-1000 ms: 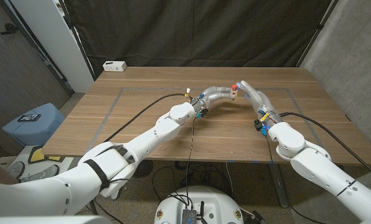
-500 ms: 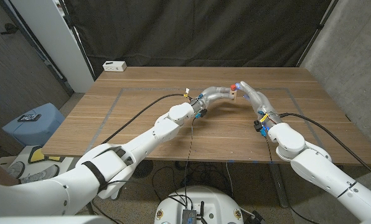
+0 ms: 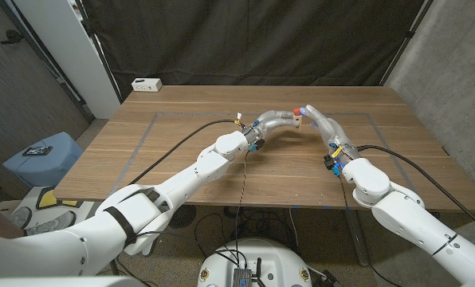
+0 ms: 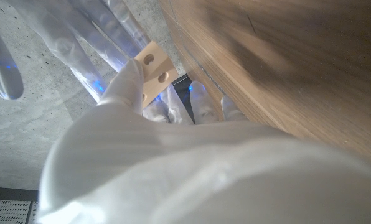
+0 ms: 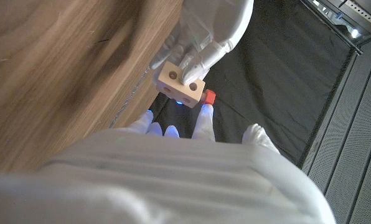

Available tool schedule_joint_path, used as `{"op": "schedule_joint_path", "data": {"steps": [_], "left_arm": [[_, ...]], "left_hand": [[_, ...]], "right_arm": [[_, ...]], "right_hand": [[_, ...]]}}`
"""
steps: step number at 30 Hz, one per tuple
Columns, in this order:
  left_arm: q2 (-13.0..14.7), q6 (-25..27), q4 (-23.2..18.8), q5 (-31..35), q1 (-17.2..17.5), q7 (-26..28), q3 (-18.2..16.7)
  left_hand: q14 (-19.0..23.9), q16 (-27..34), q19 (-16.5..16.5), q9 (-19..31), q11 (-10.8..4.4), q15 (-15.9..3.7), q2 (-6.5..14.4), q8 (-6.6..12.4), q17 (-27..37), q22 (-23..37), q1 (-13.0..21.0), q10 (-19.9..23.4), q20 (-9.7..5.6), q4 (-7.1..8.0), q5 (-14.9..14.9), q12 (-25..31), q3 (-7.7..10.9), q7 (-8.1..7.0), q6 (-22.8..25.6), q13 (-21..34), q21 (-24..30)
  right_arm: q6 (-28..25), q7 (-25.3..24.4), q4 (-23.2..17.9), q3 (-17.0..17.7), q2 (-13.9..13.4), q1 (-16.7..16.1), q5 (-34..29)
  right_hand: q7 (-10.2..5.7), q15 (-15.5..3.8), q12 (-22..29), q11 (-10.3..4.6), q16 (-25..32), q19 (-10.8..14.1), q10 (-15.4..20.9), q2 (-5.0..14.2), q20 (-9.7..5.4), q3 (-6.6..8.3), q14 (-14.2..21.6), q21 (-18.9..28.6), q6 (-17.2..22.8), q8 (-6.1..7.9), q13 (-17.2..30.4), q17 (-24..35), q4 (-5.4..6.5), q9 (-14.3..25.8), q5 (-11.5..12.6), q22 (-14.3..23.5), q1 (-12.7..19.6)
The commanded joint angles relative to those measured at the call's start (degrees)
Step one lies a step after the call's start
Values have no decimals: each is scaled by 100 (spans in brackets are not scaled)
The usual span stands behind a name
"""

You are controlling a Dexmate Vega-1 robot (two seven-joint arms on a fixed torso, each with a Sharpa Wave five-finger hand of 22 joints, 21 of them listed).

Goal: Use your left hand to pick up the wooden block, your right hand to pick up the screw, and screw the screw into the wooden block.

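My left hand [image 3: 279, 120] holds a pale wooden block [image 3: 300, 121] with round holes above the middle of the table. The block [image 4: 153, 71] is gripped between its fingers in the left wrist view. My right hand [image 3: 320, 121] meets it from the right and pinches a red-headed screw [image 3: 298, 109] at the block's top. In the right wrist view the red screw [image 5: 208, 96] sits against the block [image 5: 180, 79], with my right fingertips [image 5: 202, 115] on it. The screw's shaft is hidden.
The wooden table [image 3: 182, 155] carries a taped rectangular outline. A small white box [image 3: 147, 84] sits at its far left corner. Black cables run from both wrists over the near edge. A blue stool [image 3: 42, 155] stands left of the table.
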Motion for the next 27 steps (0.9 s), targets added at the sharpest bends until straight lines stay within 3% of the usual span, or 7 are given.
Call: {"op": "schedule_joint_path", "data": {"steps": [1,27], "left_arm": [[35,58,-64,-7,18,9,-12],[60,199,-71,-28,2,-4,-6]], "left_hand": [[53,37,62,9,-3,-197,193,56,12,11,-86,55,-10,455,25,75,475,159,221,162,20],[68,35,66,9,8,-199,192,55,8,11,-103,62,-6,457,24,80,482,157,224,163,19]], "right_arm": [[-60,82,-51,-36,-48,13,8],[-65,17,-60,55,-58,-53,106]], "right_hand": [[-14,-16,59,-3,30,12,-6,6,-9,40,-172,25,60,-1,9,20,9,1,37,8,-14],[-41,-15,62,7,34,6,12,7,-4,67,-167,24,107,1,9,18,0,2,37,8,-22]]}}
